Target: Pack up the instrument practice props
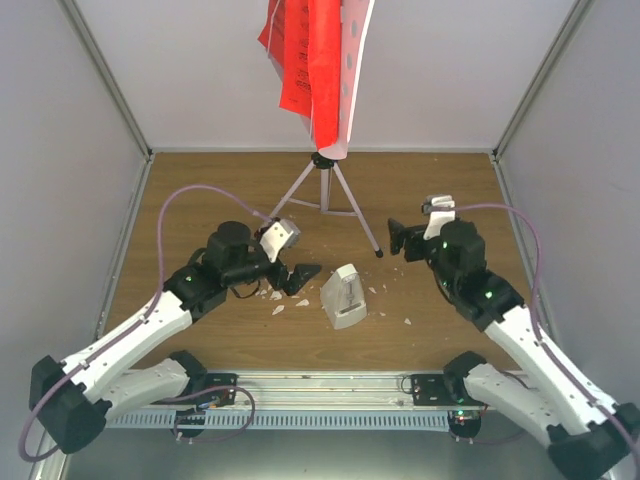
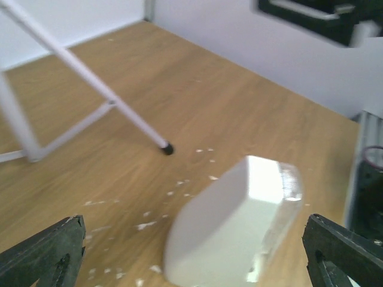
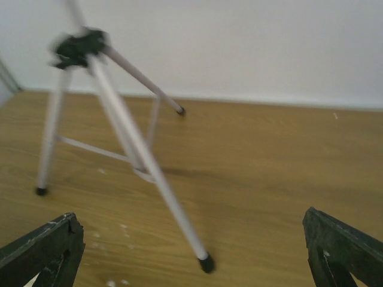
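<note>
Metronome [image 1: 345, 297], only one, small and white, rests on the wooden table [image 1: 450, 190] just in front of my left gripper [image 1: 303, 277], whose jaws stand wide apart and hold nothing. My right gripper [image 1: 399, 238] is also spread wide and empty, near one foot of the stand. One music-stand plate [image 1: 357, 70] rises at the back on three silver tripod legs [image 1: 335, 195]. It carries red ribbed sheets [image 1: 305, 60], which I cannot count. Several white crumbs [image 1: 278, 309] lie around the metronome.

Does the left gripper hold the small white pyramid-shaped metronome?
No, the left gripper is open and the metronome sits on the wooden table apart from it.
</note>
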`<move>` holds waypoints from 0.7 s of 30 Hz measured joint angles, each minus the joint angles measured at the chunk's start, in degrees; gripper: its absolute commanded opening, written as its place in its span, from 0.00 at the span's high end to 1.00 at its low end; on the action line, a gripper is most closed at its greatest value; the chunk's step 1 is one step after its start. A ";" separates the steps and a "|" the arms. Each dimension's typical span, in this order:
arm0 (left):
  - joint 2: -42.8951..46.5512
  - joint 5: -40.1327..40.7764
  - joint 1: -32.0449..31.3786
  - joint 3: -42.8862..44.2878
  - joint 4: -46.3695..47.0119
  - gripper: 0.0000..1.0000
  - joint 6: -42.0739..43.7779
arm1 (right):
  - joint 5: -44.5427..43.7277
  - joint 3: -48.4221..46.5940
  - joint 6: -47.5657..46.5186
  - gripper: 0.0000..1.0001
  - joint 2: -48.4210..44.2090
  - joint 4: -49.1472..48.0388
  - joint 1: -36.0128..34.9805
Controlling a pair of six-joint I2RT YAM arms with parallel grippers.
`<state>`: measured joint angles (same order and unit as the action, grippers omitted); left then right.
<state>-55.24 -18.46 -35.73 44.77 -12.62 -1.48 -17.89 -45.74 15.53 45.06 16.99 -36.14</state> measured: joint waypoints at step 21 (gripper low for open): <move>-24.33 -8.28 -11.28 14.16 -2.03 0.01 4.72 | 30.47 10.54 5.09 0.00 0.28 0.92 37.55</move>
<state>-79.57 -26.74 -47.00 58.94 -14.66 3.25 12.58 -35.20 20.62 45.34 17.91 1.41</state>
